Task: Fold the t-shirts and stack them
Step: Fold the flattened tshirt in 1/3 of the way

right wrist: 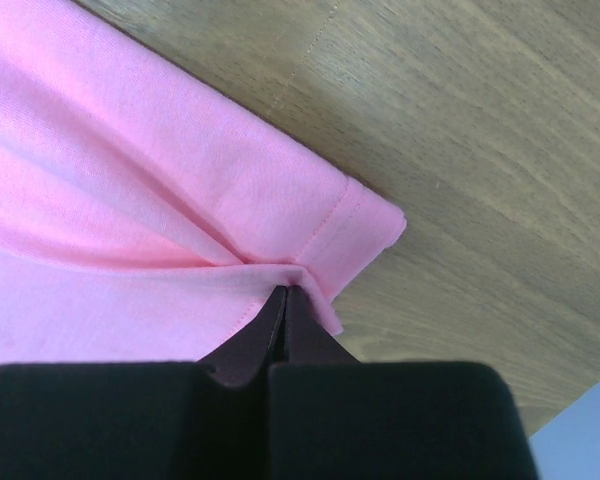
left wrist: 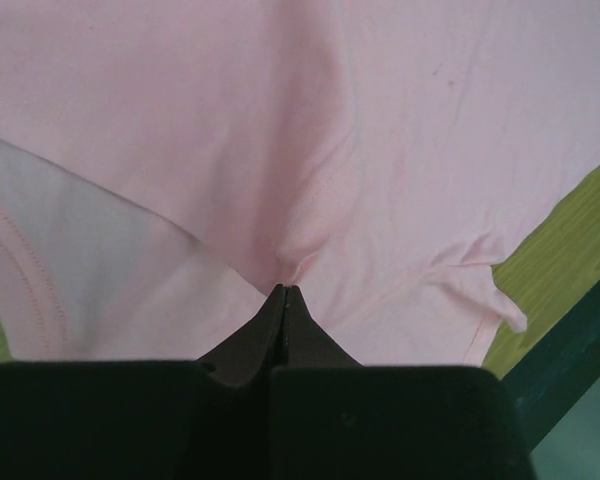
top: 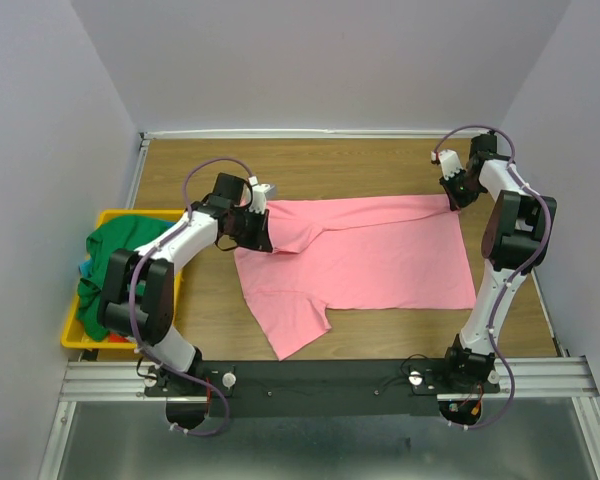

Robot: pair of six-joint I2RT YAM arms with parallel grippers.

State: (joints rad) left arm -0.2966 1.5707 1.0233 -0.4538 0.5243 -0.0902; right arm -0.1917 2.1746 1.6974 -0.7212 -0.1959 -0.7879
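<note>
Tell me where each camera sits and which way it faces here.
Top external: fixed above and behind the arm bases, looking down on the table, the pink t-shirt and the yellow bin; both whole arms show.
Left wrist: on the left arm, looking out past the left gripper, shut on pink cloth.
Right wrist: likewise on the right arm; the right gripper pinches the shirt's hemmed corner over wood.
Shared: all three show the pink t-shirt; the top view shows both grips at its far side.

Wood table (top: 380, 165) w/ pink t-shirt (top: 380, 260) spread across mid-right, yellow bin (top: 72, 338) at left edge.
</note>
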